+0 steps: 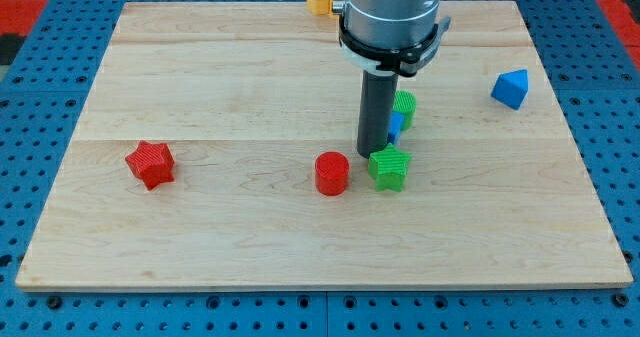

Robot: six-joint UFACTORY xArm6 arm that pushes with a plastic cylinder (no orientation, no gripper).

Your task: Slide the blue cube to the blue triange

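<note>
While my tip [373, 155] presses the blue cube's [396, 128] left side, holding nothing, the push looks underway; next, steer rightward toward the far-right blue triangle [510, 88].

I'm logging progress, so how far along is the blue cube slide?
Nothing looks done: the blue cube sits mid-board, far from the blue triangle at the view's right. In hand: my tip is right at the cube's left side, beside the green star. Left: the whole push rightward.
</note>
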